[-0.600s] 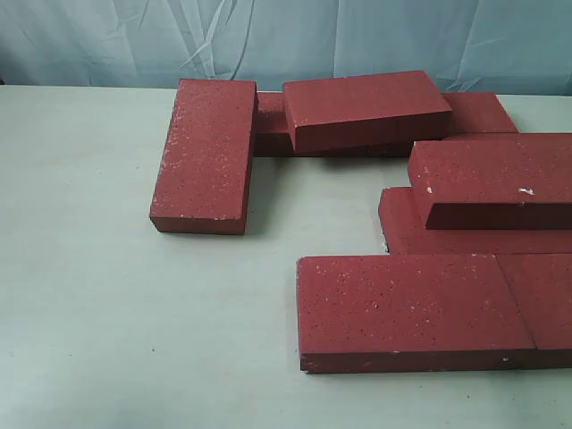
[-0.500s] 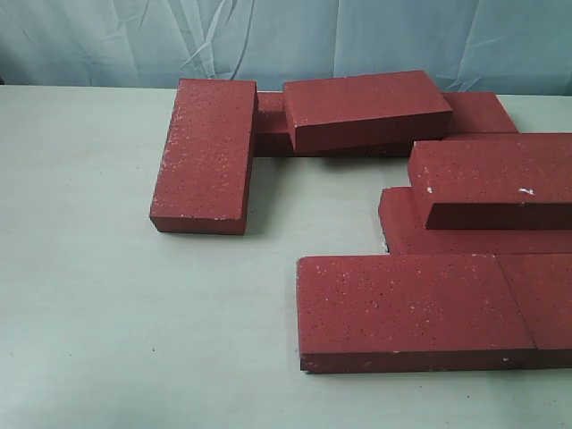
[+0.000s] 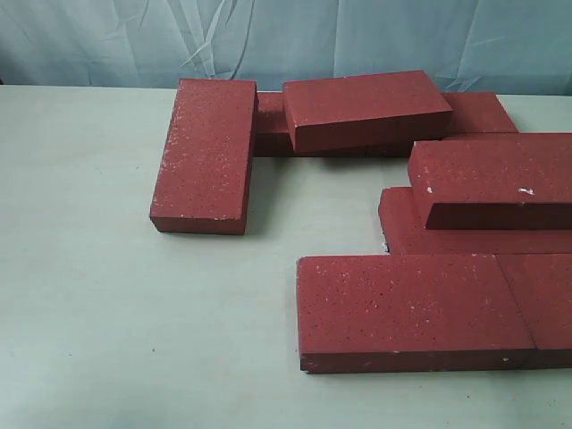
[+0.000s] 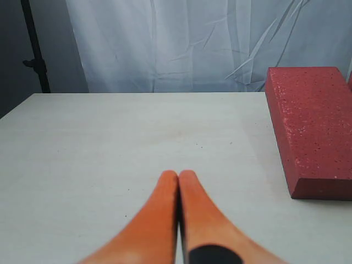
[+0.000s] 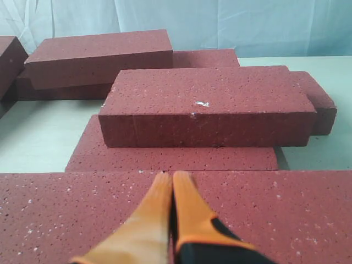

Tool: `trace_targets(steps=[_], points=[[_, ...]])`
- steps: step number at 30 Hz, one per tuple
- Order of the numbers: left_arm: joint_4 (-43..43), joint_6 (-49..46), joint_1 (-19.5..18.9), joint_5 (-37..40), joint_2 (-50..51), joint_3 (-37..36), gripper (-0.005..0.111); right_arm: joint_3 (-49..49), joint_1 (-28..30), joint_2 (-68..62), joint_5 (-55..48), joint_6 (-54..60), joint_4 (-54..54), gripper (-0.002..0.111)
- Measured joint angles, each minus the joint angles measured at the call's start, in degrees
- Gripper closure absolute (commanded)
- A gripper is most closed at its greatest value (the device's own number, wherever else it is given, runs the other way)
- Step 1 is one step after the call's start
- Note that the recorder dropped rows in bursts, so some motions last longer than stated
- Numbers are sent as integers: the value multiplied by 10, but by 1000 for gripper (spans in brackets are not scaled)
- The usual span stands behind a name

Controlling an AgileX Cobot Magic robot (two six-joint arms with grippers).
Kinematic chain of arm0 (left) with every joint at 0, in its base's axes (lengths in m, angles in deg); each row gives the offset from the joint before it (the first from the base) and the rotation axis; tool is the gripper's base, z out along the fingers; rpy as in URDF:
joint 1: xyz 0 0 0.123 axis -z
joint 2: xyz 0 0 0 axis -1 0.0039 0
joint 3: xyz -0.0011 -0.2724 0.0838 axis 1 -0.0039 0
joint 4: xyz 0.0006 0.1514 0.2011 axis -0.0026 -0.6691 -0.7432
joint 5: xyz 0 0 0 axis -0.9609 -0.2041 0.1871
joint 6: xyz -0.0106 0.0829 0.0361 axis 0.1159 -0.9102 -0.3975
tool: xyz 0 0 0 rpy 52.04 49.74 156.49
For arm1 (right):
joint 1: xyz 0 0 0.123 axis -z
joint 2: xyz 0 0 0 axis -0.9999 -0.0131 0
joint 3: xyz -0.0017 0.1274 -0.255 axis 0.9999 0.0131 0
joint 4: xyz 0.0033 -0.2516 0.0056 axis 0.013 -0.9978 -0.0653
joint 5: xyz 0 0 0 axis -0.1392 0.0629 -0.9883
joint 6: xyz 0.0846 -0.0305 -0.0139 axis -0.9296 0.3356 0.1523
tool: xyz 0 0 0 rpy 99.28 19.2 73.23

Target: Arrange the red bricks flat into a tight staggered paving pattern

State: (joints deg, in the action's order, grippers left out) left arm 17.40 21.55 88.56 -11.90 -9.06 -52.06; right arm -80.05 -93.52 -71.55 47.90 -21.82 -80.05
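Several dark red bricks lie on the pale table. One brick (image 3: 207, 154) lies alone at the left, long side running away. Another (image 3: 365, 109) rests on top of bricks at the back. A third (image 3: 493, 179) is stacked on a flat brick (image 3: 447, 237) at the right. Two bricks (image 3: 407, 308) lie flat side by side at the front right. No gripper shows in the exterior view. My left gripper (image 4: 179, 176) is shut and empty above bare table, with the lone brick (image 4: 313, 126) off to one side. Shut and empty too, my right gripper (image 5: 172, 177) hovers over the front bricks (image 5: 82, 214), facing the stacked brick (image 5: 206, 107).
A wrinkled pale blue curtain (image 3: 286, 40) hangs behind the table. Bare table (image 3: 107, 313) stretches across the left and front left. A dark stand (image 4: 34, 49) is beyond the table's far corner in the left wrist view.
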Motion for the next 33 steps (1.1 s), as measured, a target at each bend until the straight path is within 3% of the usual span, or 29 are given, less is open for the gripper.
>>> trace_targets(steps=[7, 17, 33], points=[[0, 0, 0, 0, 0, 0, 107, 0, 0, 0, 35, 0, 0, 109], [0, 0, 0, 0, 0, 0, 107, 0, 0, 0, 241, 0, 0, 109], [0, 0, 0, 0, 0, 0, 107, 0, 0, 0, 354, 0, 0, 109]])
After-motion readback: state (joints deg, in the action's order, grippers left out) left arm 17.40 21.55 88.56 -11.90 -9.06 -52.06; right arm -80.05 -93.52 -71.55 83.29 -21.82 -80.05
